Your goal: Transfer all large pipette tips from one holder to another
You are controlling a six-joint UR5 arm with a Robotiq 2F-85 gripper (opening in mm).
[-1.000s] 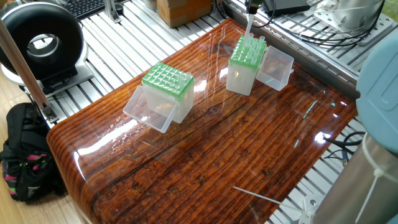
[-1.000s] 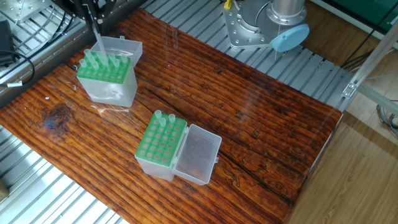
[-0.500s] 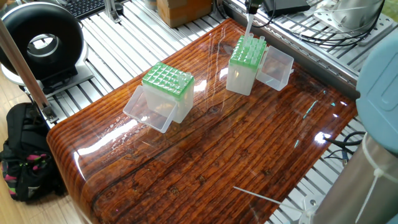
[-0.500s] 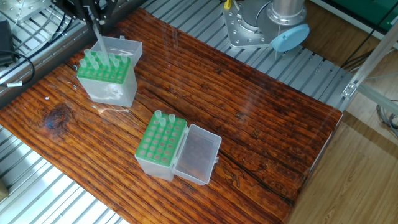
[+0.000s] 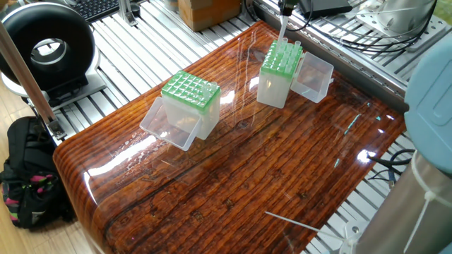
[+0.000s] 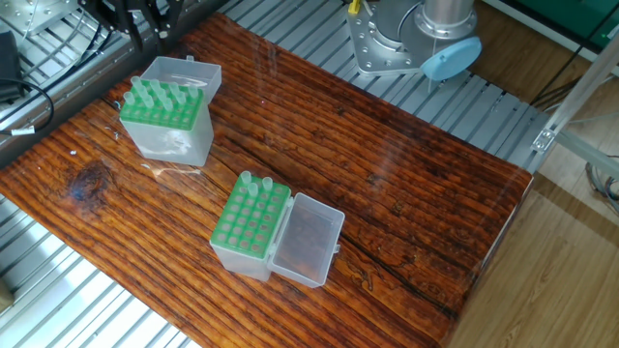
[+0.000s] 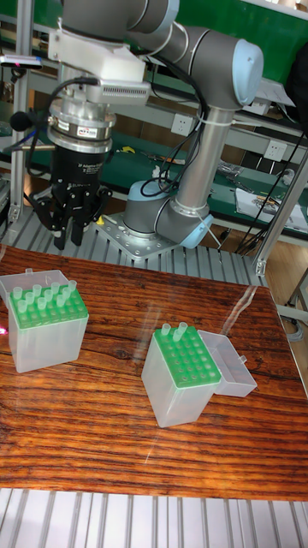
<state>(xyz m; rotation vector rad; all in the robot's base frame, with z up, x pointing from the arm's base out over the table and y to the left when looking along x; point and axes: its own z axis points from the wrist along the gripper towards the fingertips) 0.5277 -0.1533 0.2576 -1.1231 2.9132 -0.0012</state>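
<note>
Gripper [image 6: 145, 17] cut off by frame edge.

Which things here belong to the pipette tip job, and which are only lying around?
Job: large pipette tips; fuller holder; second holder; gripper.
Lying about: backpack; cardboard box; round black device.

Bright, sharp; glare streaks glossy table [image 5: 233, 176], perhaps overhead
</note>
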